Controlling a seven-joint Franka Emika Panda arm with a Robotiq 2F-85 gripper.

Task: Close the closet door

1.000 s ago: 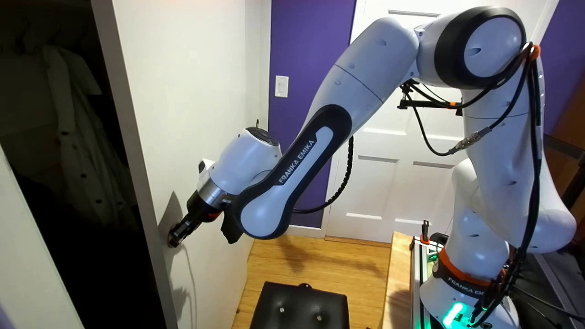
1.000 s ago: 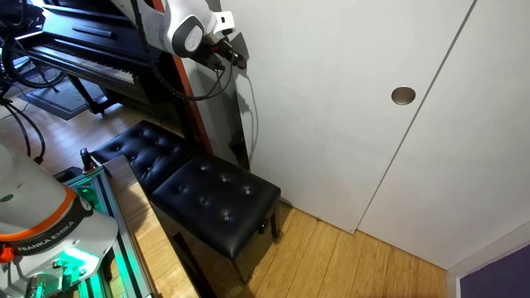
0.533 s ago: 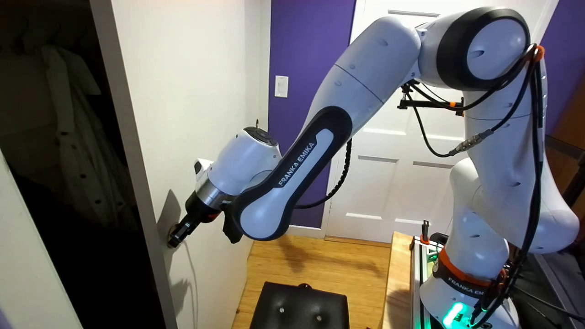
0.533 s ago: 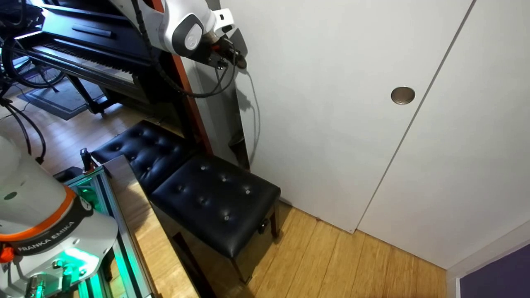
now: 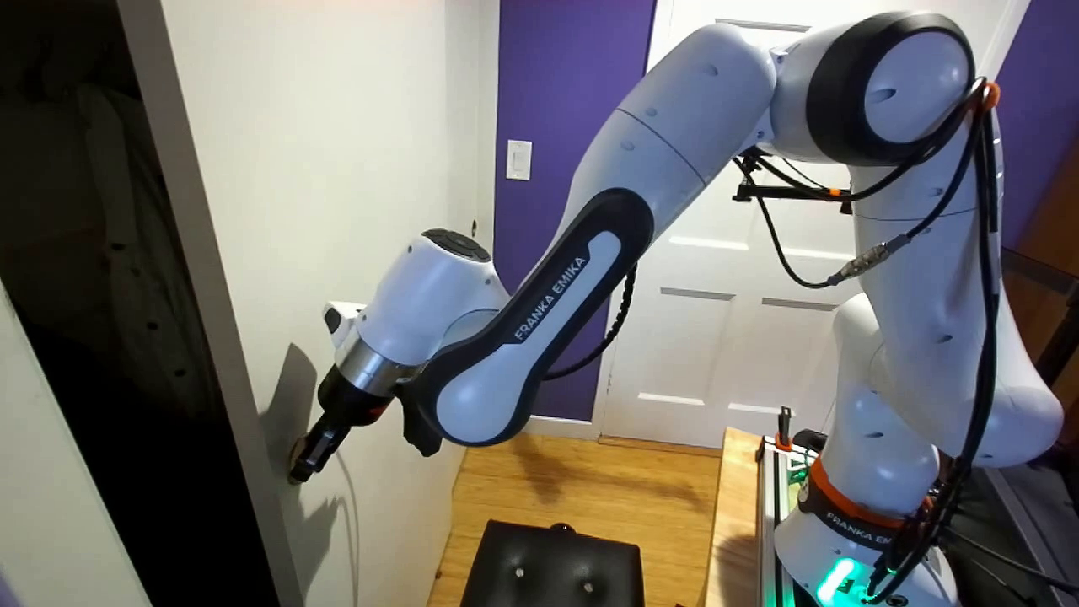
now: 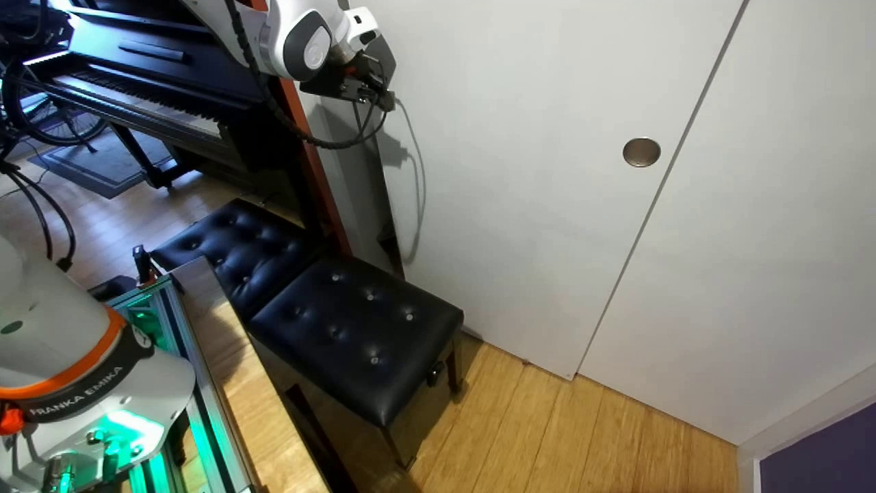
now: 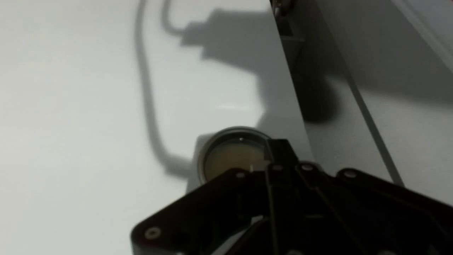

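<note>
Wrist view: we see the gripper [image 7: 281, 153] clenched, its tips together at the round recessed pull [image 7: 231, 156] beside the free edge of the white closet door [image 7: 88, 106]. In an exterior view, we find that door partway across, a dark opening [image 5: 181, 489] to its left where a pale garment [image 5: 143, 244] hangs. Near the door, in both exterior views, stands a black bench [image 6: 359, 335]; we spot a piano [image 6: 144, 103], far left, in an exterior view.
</note>
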